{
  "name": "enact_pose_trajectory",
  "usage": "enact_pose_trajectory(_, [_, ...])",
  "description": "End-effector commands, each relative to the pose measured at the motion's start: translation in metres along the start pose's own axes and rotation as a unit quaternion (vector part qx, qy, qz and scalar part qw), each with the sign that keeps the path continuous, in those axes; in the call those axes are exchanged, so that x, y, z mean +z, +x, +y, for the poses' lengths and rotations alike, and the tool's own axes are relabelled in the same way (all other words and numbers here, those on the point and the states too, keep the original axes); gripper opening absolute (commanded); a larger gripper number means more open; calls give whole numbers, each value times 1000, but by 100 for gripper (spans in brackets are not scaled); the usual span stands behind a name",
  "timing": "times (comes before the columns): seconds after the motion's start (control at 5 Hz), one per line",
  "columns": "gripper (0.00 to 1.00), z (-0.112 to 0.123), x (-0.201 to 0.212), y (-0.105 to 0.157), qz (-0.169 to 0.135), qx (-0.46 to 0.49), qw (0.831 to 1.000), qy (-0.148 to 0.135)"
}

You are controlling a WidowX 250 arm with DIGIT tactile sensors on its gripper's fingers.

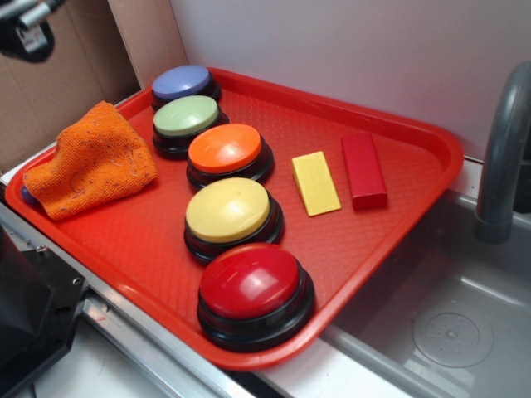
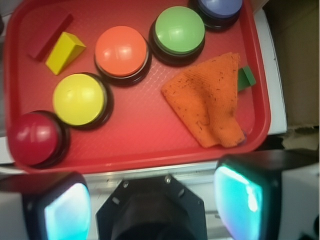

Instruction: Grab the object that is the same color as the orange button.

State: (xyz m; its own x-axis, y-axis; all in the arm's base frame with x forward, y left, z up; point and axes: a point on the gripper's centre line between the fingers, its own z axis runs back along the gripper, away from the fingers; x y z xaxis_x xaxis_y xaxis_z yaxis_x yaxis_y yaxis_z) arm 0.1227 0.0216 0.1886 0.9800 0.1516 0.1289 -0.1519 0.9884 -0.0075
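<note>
Hand (image 2: 150,200) is held spread, empty, high over the tray's (image 2: 150,145) lower edge; orange cloth (image 2: 210,97) lies ungrasped, right of the orange button (image 2: 121,51).

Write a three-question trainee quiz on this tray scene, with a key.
1. True or false: the gripper already holds the orange cloth.
2. Which button sits between the green button and the yellow button? A) red B) orange C) blue
3. Fill in: in the wrist view, a small ____ block peeks out beside the cloth.

Key:
1. False; its fingers stand apart, off the red tray.
2. B, the orange button.
3. green
</note>
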Motion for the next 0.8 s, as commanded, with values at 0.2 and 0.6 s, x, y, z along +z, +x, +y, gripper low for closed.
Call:
enact_pose_trajectory(0.2, [100,59,-60,13,-44,60,996,40])
enact_pose_trajectory(0.6, [100,80,-104,16,-48,86,994,39])
